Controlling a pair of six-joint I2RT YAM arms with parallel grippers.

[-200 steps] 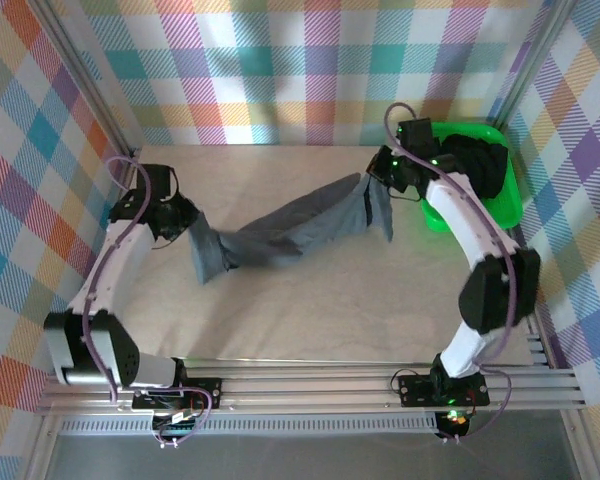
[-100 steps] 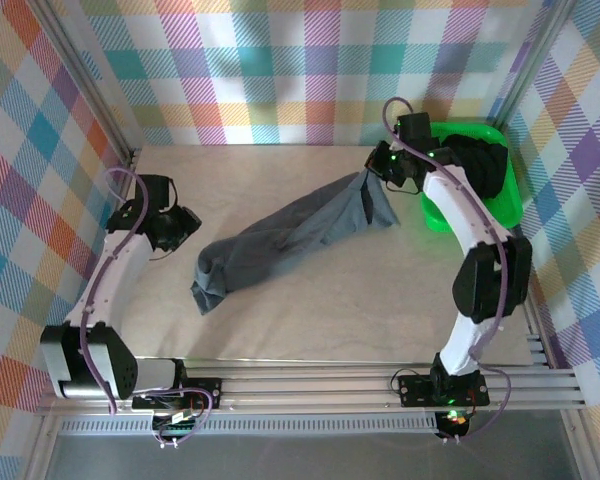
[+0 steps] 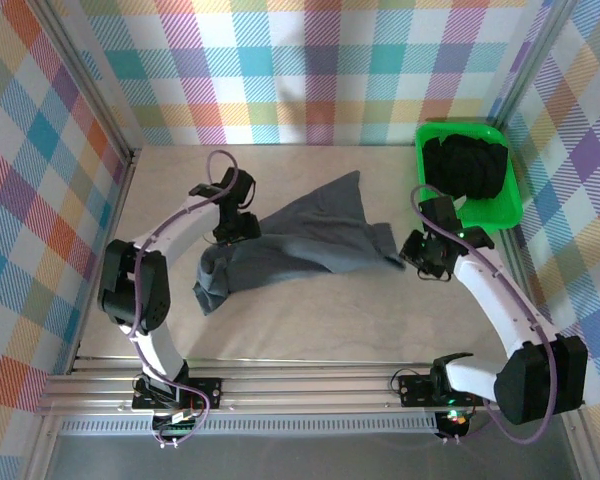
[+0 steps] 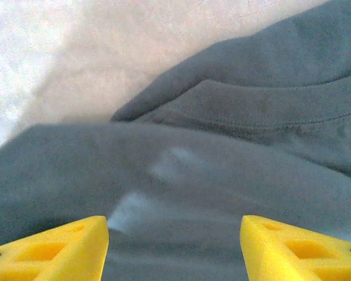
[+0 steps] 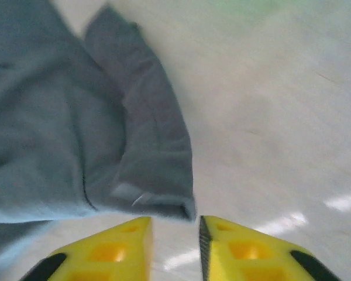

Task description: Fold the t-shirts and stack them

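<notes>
One slate-grey t-shirt (image 3: 300, 245) lies rumpled in the middle of the surface (image 3: 310, 330): limp, light, bound to sag, probably best taken at the hem corners. Left fingers (image 4: 52, 249) hang wide apart over its left end; right fingers (image 5: 245, 252), slightly parted and empty, sit beside its right edge. The surface is pale and bare around it, with a green bin (image 3: 508, 205) of black t-shirts (image 3: 467, 170) and checked walls (image 3: 300, 70).

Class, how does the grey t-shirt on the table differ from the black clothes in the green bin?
The grey t-shirt is paler than the black clothes. The grey t-shirt sprawls across the table; the black clothes sit heaped in the green bin. Both are unfolded cloth.
</notes>
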